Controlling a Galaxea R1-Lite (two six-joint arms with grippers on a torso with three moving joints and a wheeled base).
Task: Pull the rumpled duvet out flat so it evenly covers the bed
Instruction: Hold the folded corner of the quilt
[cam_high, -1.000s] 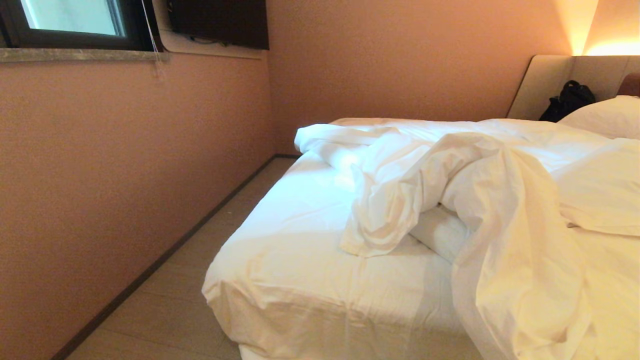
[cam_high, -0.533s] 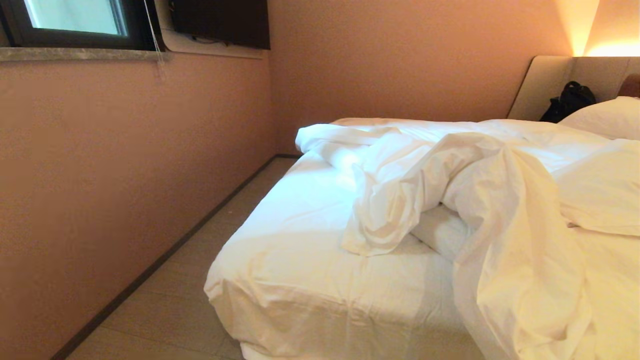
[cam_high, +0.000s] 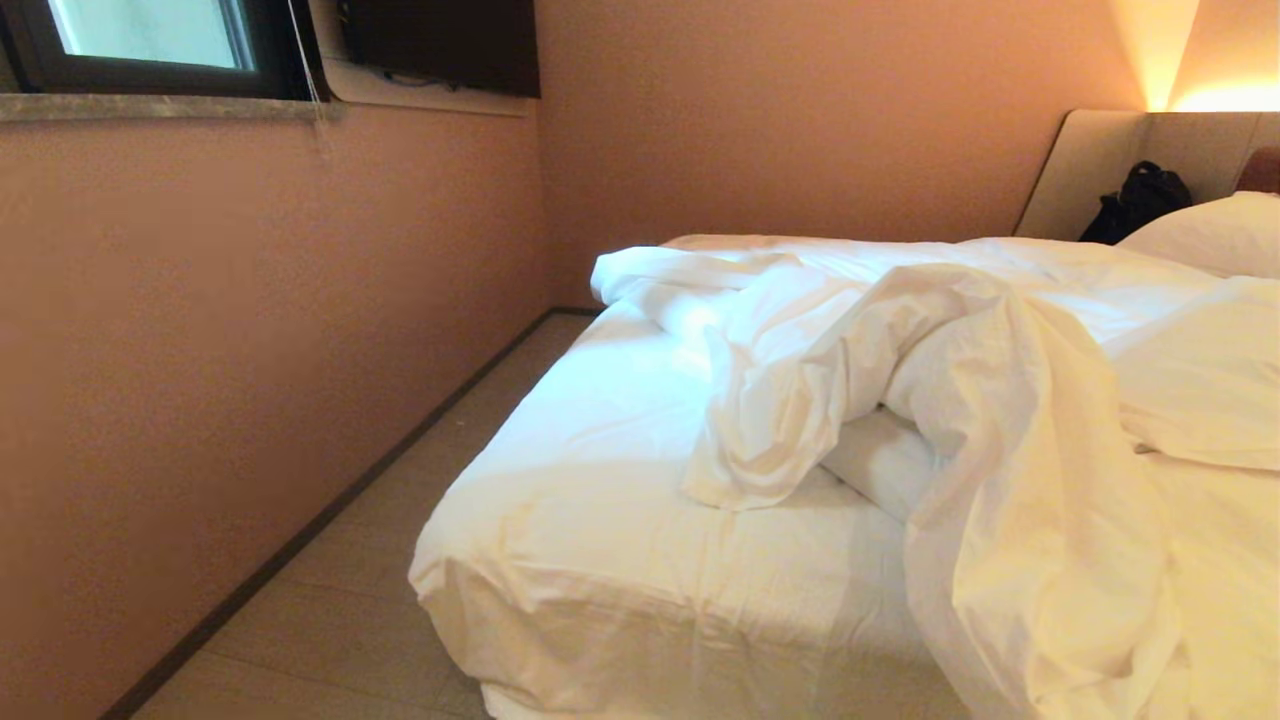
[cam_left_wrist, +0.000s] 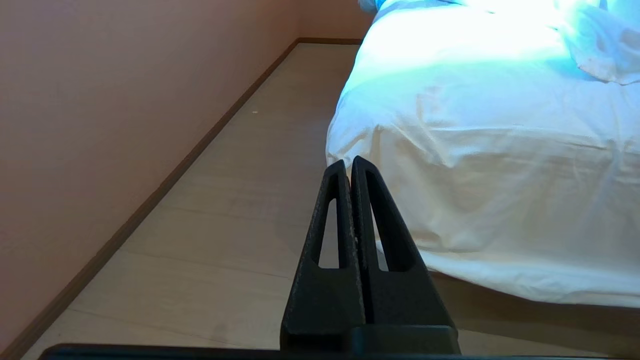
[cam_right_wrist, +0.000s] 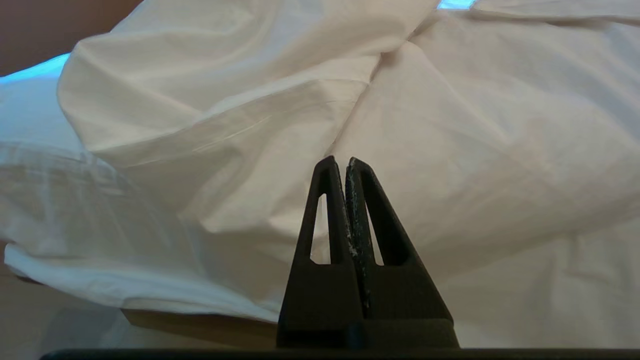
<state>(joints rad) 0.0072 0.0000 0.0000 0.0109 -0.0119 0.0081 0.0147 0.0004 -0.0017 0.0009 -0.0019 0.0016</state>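
Observation:
The white duvet (cam_high: 900, 370) lies rumpled in a heap across the middle and right of the bed (cam_high: 600, 560), one fold spilling over the near edge. The left part of the white-sheeted mattress is bare. Neither arm shows in the head view. My left gripper (cam_left_wrist: 348, 161) is shut and empty, low beside the bed's near left corner (cam_left_wrist: 350, 145), pointing along the floor. My right gripper (cam_right_wrist: 340, 161) is shut and empty too, facing the hanging duvet (cam_right_wrist: 425, 125) from close by, not touching it.
A pink wall (cam_high: 200, 350) runs along the left, with a narrow strip of pale floor (cam_high: 400, 520) between it and the bed. Pillows (cam_high: 1200, 380) lie at the right. A black bag (cam_high: 1135, 200) leans on the beige headboard (cam_high: 1090, 160). A window (cam_high: 150, 40) sits high on the wall.
The whole head view has shifted very slightly to the right. The duvet and both grippers have not moved.

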